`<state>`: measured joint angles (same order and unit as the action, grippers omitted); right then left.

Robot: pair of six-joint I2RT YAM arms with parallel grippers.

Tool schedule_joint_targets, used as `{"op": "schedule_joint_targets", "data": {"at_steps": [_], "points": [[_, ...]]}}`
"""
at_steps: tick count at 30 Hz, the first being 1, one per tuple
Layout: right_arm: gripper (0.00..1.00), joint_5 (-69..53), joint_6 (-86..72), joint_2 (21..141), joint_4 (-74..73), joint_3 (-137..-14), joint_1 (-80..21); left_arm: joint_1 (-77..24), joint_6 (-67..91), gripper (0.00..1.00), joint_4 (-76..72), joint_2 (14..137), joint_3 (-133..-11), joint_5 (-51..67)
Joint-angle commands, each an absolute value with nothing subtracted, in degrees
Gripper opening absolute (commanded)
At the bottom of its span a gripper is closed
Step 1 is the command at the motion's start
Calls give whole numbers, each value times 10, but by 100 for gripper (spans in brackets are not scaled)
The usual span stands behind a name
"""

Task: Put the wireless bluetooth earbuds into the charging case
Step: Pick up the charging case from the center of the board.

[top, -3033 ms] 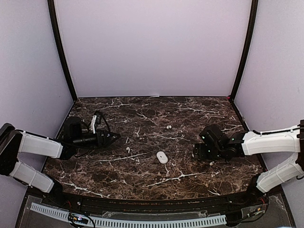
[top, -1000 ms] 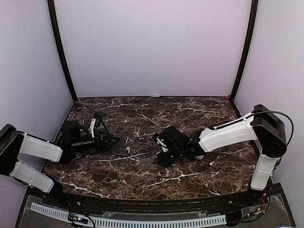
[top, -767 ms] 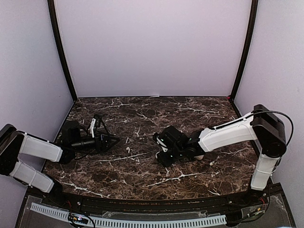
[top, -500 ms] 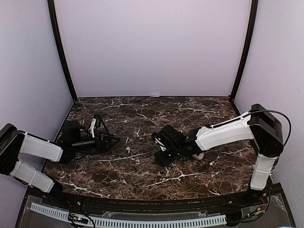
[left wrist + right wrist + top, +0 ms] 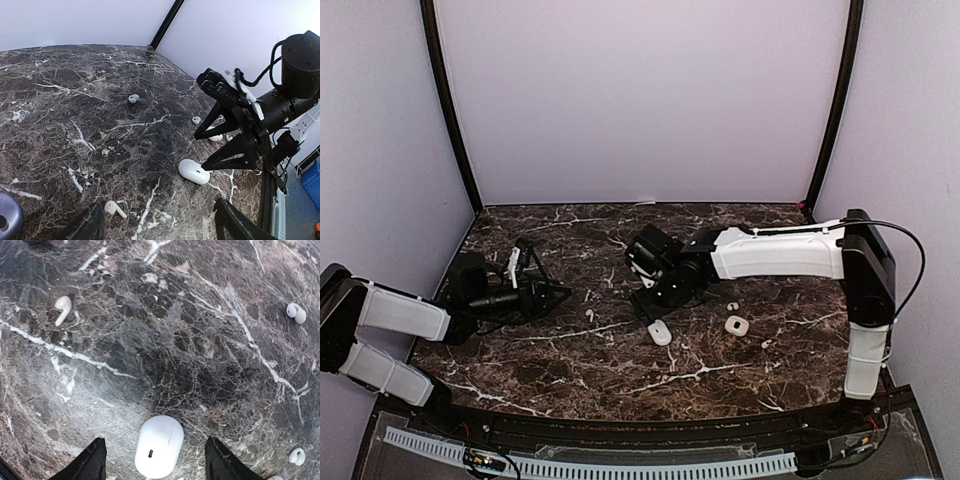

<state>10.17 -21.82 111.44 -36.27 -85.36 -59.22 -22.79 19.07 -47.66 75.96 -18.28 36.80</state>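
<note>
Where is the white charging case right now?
The white charging case lies near the marble table's centre in the top view, just nearside of the right hand, with a stemmed white earbud to its left.

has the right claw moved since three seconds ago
Yes. The right claw has swung left: earlier it was far to the right of the white charging case, and now it hangs just behind it, slightly to its left.
</note>
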Motion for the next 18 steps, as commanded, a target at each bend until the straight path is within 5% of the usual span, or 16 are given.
{"op": "schedule_joint_targets", "data": {"at_steps": [1, 18], "points": [[66, 77, -254, 1166, -500, -934, -577, -231, 180, 78, -463, 741, -186, 362], [60, 44, -258, 1271, -584, -1035, -570, -232, 190, 78, -459, 753, -194, 372]]}}
